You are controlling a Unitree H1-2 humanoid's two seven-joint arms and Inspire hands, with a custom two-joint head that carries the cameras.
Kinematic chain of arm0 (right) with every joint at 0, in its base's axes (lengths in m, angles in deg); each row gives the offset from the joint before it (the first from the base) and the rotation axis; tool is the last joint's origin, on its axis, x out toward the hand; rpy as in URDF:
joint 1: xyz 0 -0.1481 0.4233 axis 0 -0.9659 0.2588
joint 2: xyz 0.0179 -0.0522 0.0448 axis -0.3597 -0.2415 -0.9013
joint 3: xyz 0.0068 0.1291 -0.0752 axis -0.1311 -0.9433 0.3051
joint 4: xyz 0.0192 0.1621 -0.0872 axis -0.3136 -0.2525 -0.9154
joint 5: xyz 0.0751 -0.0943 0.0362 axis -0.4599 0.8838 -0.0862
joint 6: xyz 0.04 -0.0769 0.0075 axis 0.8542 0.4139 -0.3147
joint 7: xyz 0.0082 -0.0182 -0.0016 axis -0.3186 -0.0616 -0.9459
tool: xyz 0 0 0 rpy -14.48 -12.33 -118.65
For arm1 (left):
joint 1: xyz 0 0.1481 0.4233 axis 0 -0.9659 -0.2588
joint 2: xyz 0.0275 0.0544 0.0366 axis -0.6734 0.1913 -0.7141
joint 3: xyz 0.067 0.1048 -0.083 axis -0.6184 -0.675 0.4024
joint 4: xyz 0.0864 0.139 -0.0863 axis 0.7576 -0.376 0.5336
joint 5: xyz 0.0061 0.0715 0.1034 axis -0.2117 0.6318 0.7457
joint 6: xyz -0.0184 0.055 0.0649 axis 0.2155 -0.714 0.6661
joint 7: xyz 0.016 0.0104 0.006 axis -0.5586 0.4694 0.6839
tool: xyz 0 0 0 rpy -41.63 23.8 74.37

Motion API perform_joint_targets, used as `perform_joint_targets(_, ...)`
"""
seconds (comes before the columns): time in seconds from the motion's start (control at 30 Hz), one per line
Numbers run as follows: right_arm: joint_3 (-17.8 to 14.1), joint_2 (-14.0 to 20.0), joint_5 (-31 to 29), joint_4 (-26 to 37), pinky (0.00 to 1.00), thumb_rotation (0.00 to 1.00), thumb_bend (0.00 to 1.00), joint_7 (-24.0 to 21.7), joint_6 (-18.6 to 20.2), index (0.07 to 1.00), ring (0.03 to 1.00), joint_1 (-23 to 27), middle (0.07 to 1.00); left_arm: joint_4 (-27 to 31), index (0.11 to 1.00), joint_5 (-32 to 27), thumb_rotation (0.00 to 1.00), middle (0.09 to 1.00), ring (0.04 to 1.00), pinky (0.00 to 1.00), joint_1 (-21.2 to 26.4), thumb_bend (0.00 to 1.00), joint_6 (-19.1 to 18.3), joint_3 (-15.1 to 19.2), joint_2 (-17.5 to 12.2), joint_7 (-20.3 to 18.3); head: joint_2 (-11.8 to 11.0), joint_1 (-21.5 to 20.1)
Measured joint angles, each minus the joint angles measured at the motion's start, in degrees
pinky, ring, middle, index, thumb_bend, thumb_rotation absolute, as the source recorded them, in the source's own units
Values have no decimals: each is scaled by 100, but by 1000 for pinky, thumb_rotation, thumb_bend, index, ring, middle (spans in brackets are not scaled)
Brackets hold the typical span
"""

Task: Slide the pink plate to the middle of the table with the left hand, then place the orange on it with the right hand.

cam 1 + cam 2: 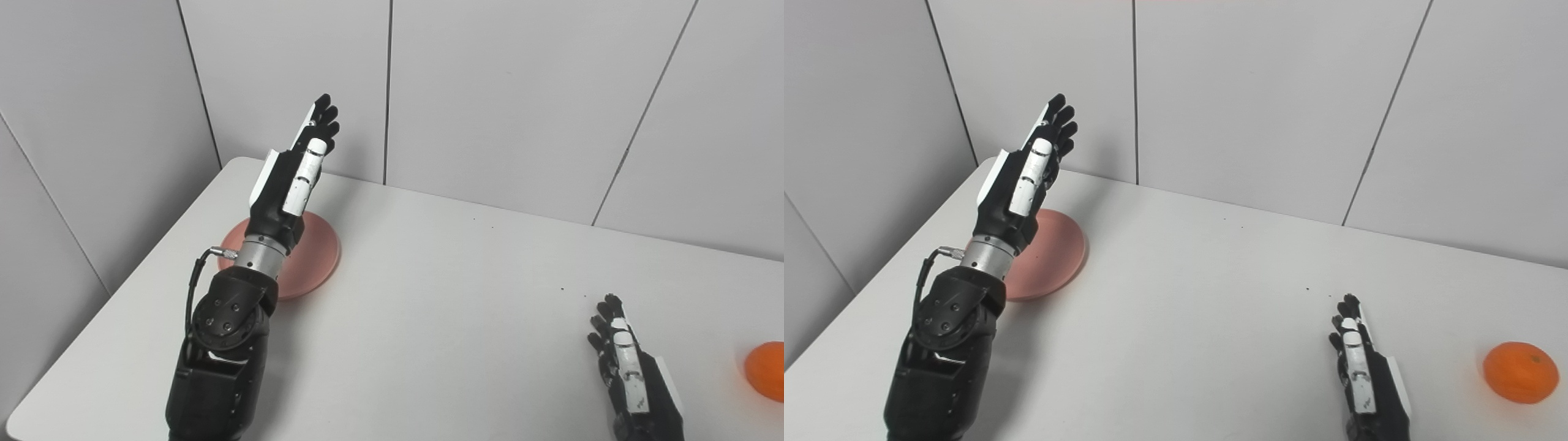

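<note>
Black fingers [1059,119] on the left hand [1020,177] are straight, pressed together, holding nothing, above the pink plate [1053,257] at the table's [1188,306] left. Right hand [1363,373] flat, empty; orange [1521,372] sits near it.

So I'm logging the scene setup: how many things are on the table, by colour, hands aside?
Pink: 1, the plate
Orange: 1, the orange
Total: 2
</note>
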Motion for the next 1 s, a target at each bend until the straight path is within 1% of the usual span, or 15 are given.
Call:
perform_joint_targets(0.1, 6, 4, 1, 0, 1000, 1000, 168, -3, 0, 1000, 1000, -1, 1000, -90, 965, -96, 1000, 975, 971, 958, 29, 444, 0, 186, -152, 11, 9, 0)
perform_joint_targets(0.23, -2, 11, -16, 3, 1000, 1000, 161, -5, 0, 1000, 1000, -3, 1000, -188, 959, -239, 1000, 977, 969, 948, 37, 432, -2, 442, -368, 83, 9, 18)
perform_joint_targets(0.3, -7, 7, -32, 2, 1000, 1000, 160, 0, 4, 1000, 1000, -3, 1000, -254, 958, -310, 1000, 977, 970, 954, 55, 449, -2, 514, -493, 81, 9, 18)
perform_joint_targets(0.47, -7, -2, -61, 1, 1000, 1000, 165, 4, 9, 1000, 1000, -2, 1000, -576, 953, -703, 1000, 963, 964, 941, 110, 428, -3, 838, -664, 82, 17, 26)
perform_joint_targets(0.63, -3, 4, -55, 1, 1000, 1000, 170, -1, 9, 1000, 1000, -2, 1000, -797, 955, -972, 1000, 966, 966, 948, 110, 421, -3, 1002, -875, 68, 9, 44)
perform_joint_targets(0.73, -6, 28, -52, -1, 1000, 1000, 175, -6, 8, 1000, 1000, -2, 1000, -854, 954, -1127, 1000, 966, 963, 959, 109, 414, -3, 1137, -956, 73, 9, 70)
perform_joint_targets(0.8, -6, 31, -51, -1, 1000, 1000, 175, -3, 9, 1000, 1000, -2, 1000, -993, 949, -1247, 1000, 962, 962, 962, 103, 409, -1, 1200, -1020, 71, 9, 88)
perform_joint_targets(0.9, -7, 35, -46, -1, 1000, 1000, 174, 1, 9, 1000, 1000, -3, 1000, -1188, 932, -1384, 1000, 951, 951, 955, 73, 405, -1, 1276, -1057, 69, 9, 88)
perform_joint_targets(1.0, -23, 31, -78, -1, 1000, 1000, 168, 0, 10, 1000, 1000, -2, 1000, -1208, 928, -1485, 1000, 949, 947, 949, 14, 393, -3, 1277, -1058, 71, 9, 105)
